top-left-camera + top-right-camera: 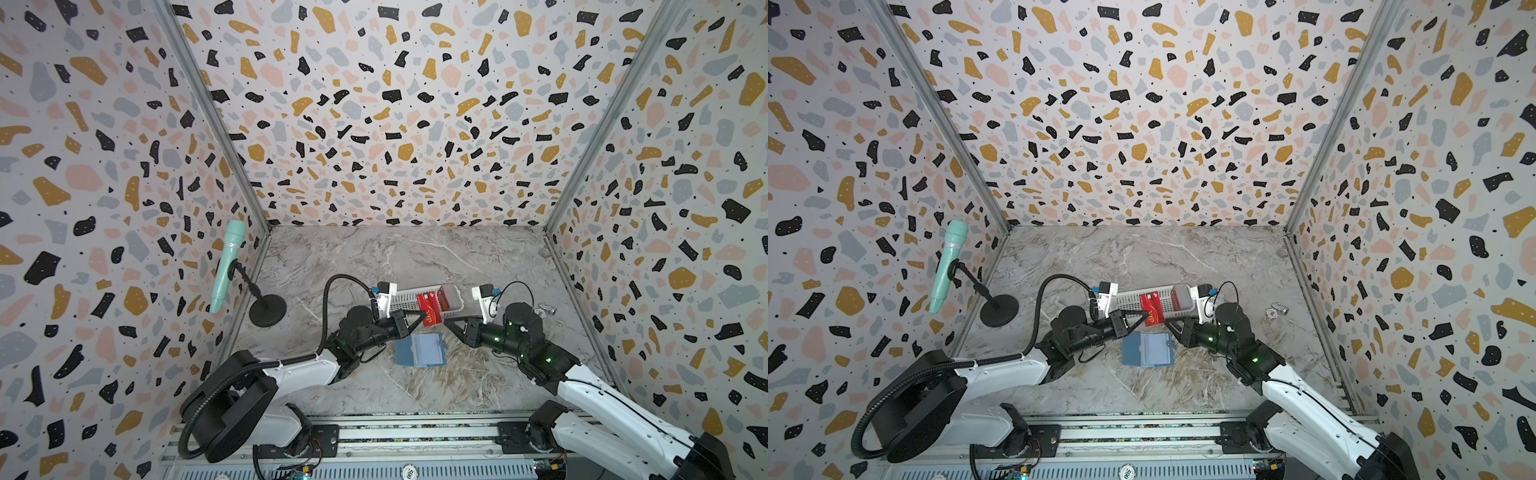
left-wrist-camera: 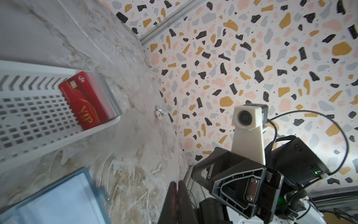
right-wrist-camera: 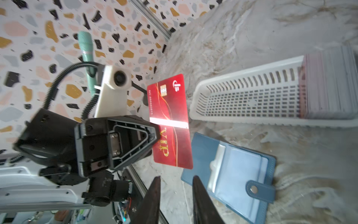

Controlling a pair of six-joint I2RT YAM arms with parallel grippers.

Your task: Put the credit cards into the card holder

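Note:
My left gripper [image 1: 422, 317] [image 2: 176, 186] is shut on one red credit card [image 1: 430, 314] [image 3: 170, 120] with gold "VIP" lettering. It holds the card upright above the table, between the basket and the card holder. In the left wrist view this card shows only as a thin edge-on line. The blue card holder [image 1: 420, 350] [image 1: 1148, 350] [image 3: 232, 174] lies open on the marble, clear sleeves up. More credit cards [image 1: 449, 297] [image 2: 87, 100] stand stacked at the basket's end. My right gripper [image 1: 446, 322] [image 3: 176, 177] is open and empty, just right of the held card.
A white perforated basket [image 1: 405, 301] [image 1: 1129, 299] lies behind the card holder. A mint microphone [image 1: 226, 266] on a black stand [image 1: 267, 309] stands at the left wall. A small metal object [image 1: 546, 309] lies at the right, behind my right arm.

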